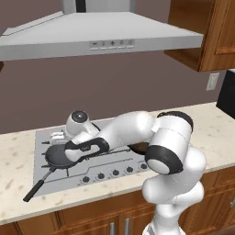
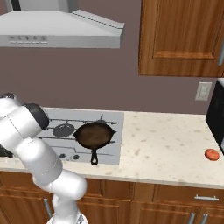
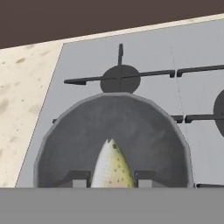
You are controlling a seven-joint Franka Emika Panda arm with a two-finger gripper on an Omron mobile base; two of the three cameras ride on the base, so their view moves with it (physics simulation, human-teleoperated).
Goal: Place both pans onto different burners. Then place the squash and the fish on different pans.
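My gripper (image 3: 111, 180) is shut on the fish (image 3: 111, 168), a small silver speckled one whose head sticks out between the two finger tips. Right under it lies the dark grey pan (image 3: 113, 127), which sits on the cooktop's front left burner with its long black handle (image 1: 34, 190) pointing over the counter's front. I cannot tell whether the fish touches the pan. In the left base view the gripper (image 1: 69, 156) hangs over this pan (image 1: 56, 156). The rusty skillet (image 2: 94, 133) rests on a burner at the cooktop's right side. The orange-red squash (image 2: 212, 154) lies far right on the counter.
A free burner (image 3: 120, 78) lies just beyond the grey pan on the silver cooktop (image 3: 87, 57). Knobs (image 1: 114, 173) line the cooktop's front edge. A range hood (image 1: 101, 36) hangs overhead. A black appliance (image 2: 217, 116) stands by the squash at the right.
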